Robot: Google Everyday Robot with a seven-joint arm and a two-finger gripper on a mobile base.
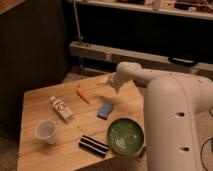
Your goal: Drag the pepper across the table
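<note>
The pepper (pixel 82 94) is small, slender and orange-red. It lies on the far middle part of the light wooden table (pixel 35 107). My white arm comes in from the right. My gripper (pixel 113 87) hangs over the far right part of the table, a short way to the right of the pepper and apart from it.
A white bottle (pixel 61 108) lies left of the pepper. A clear plastic cup (pixel 46 130) stands at the front left. A blue sponge (pixel 104 110), a green bowl (pixel 125 136) and a black striped object (pixel 93 145) lie toward the front right. A dark wall and a rail stand behind.
</note>
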